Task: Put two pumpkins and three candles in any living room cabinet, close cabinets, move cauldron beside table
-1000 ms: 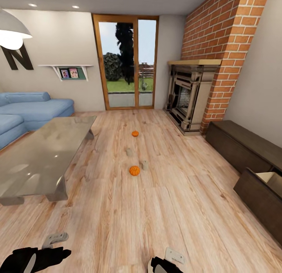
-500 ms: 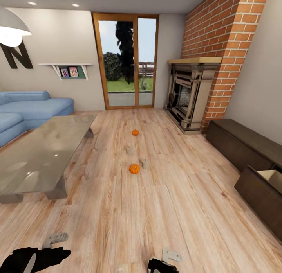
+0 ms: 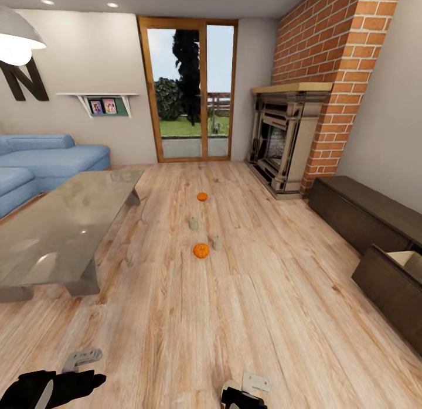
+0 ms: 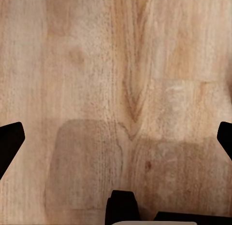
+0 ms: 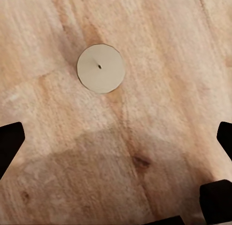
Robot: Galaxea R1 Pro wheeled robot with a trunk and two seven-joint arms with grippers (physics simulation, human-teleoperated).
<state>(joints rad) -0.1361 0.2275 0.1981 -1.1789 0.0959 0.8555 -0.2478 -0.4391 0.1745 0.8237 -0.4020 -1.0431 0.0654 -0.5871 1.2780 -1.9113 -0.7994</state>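
Cabinet (image 3: 375,221) drawer (image 3: 404,262) open (contents hidden); pumpkins (image 3: 201,251) on floor (image 3: 246,315).

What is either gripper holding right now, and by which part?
Nothing. Both the left gripper and the right gripper are open over bare floor; a candle stands below the right one, ungripped.

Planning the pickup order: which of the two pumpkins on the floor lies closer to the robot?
The nearer pumpkin, the one with a candle just beside it. The other pumpkin sits farther off toward the glass door, alone on the floor.
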